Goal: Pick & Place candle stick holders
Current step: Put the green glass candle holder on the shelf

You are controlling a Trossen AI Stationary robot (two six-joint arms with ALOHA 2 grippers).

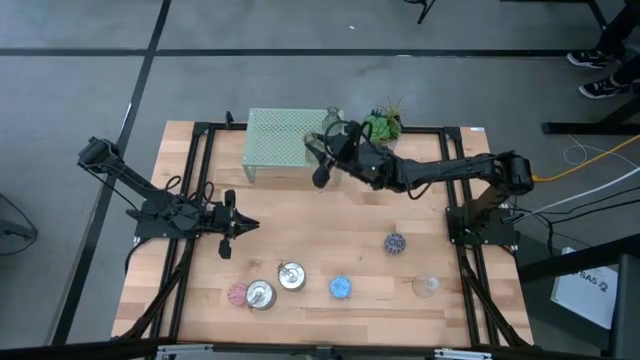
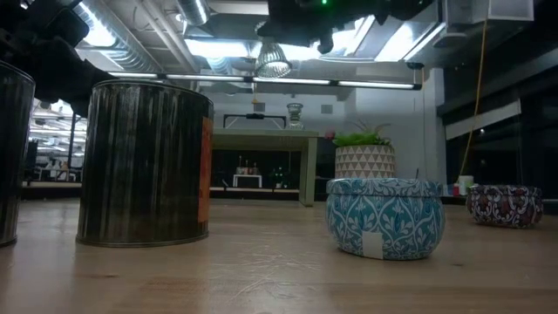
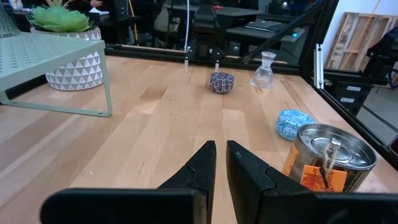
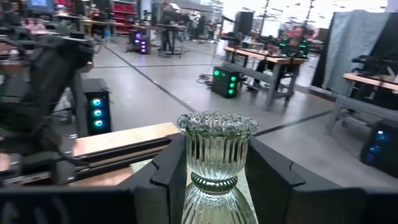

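Glass holder [image 4: 217, 158], the ribbed olive-green one with a scalloped rim, sits upright right between the right gripper's [image 4: 219, 171] two dark fingers [image 4: 169, 174], which press on it from both sides. So the claw is pinching it. From above, that gripper [image 1: 335, 135] is up over the far middle of the table, at the near-right corner of the mint-green mesh stand [image 1: 285, 140], with the holder just a greenish blur at the stand's edge.

Most of the other holders are lined up along the near edge of the wooden table [image 1: 330, 220]: a pink one [image 1: 237, 293], two shiny silver tins [image 1: 261, 294] [image 1: 291, 276], a blue patterned tin [image 1: 341, 288] and a clear glass one [image 1: 427, 285]. A dark purple patterned holder [image 1: 396, 242] sits farther in, on the right side, well apart from that row.

Left gripper [image 1: 226, 232] hangs over the left side of the table, fingers [image 3: 205, 168] nearly pressed together with only a thin slit between them, nothing in them. It's near the silver tins but not touching.

Plant in a white triangle-pattern pot [image 1: 384, 124] stands at the far edge, just beside the stand.

Table is light wood planks with a black frame around it. Room behind looks like a workshop: grey floor, benches, green and blue lit gear, and a person's shoes [image 1: 598, 88] off at the far right.
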